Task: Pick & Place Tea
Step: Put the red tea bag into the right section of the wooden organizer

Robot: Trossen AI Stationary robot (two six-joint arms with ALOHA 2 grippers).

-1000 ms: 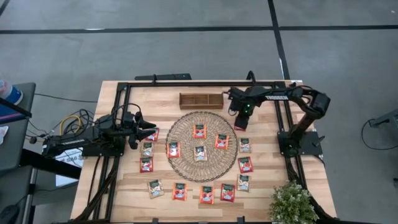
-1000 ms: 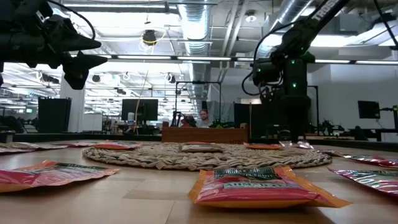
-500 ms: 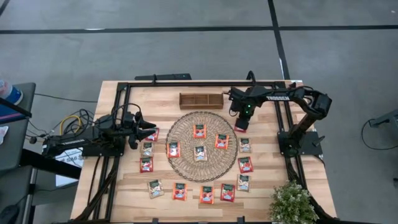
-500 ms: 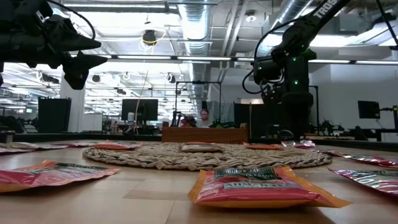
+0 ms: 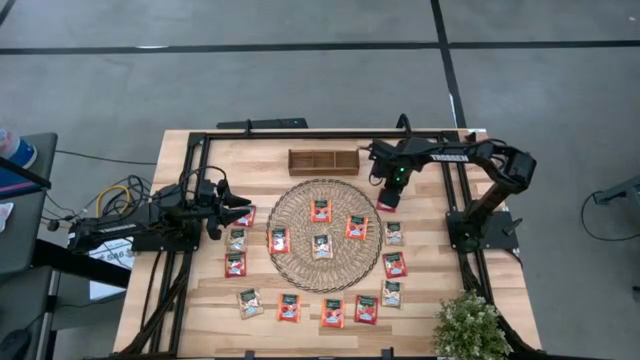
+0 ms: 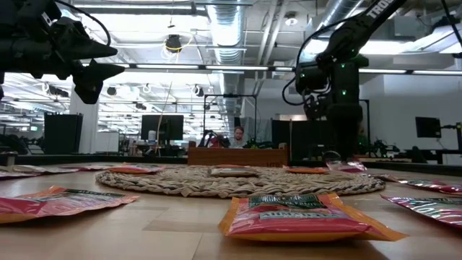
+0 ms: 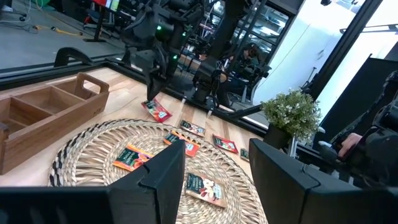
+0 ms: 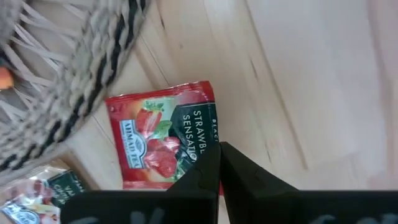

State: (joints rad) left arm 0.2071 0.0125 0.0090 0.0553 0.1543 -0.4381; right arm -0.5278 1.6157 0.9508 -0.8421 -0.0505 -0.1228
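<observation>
High view: the right gripper (image 5: 387, 203) is pinching a red tea sachet (image 5: 386, 204) beside the woven mat (image 5: 300, 262); the left gripper (image 5: 240, 207) is waiting at the table's left. Low view: that sachet (image 6: 345, 167) is hanging just off the table (image 6: 173, 224). Right wrist view: fingers (image 8: 202, 177) are meeting on the sachet's (image 8: 149, 140) edge. Left wrist view: the fingers (image 7: 158, 177) are standing apart.

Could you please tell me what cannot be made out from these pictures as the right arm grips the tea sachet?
- Red sachet in the right gripper: the right wrist view's closed fingers cover its edge; lifted or not, unclear.
- High view: the same sachet is mostly under the arm.
- Left gripper: hovers open over a partly hidden sachet.
</observation>
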